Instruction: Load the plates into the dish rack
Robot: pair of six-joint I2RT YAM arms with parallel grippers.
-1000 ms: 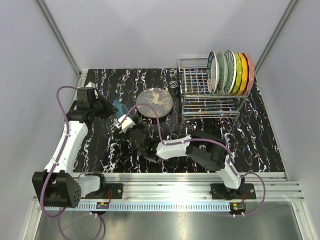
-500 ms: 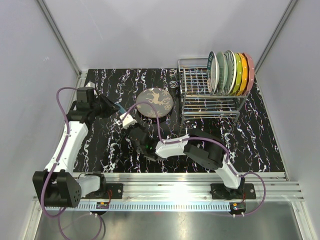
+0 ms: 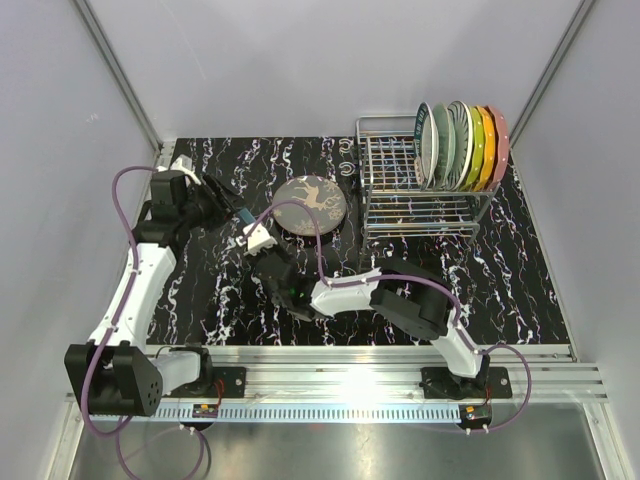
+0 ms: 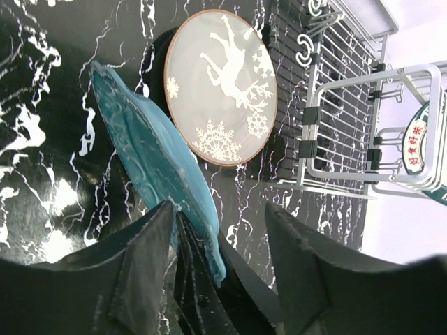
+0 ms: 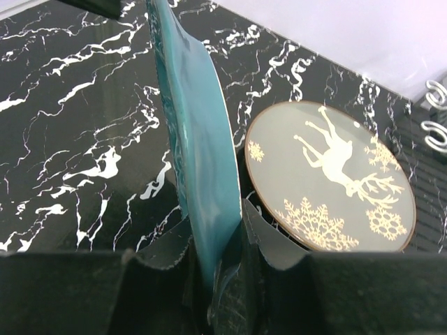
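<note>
The right gripper (image 5: 215,234) pinches the teal plate (image 5: 199,139) by its lower rim, holding it on edge, mid-left in the top view. The left gripper (image 4: 220,209) stands open, fingers apart either side of the same rim. A grey deer plate (image 3: 311,203) lies flat at centre. Other plates (image 3: 460,145) stand in the dish rack (image 3: 385,165), upper right.

The teal plate (image 5: 199,139), a grey plate (image 5: 328,174) with pale deer and snowflakes, a black white-veined table (image 5: 70,125).
</note>
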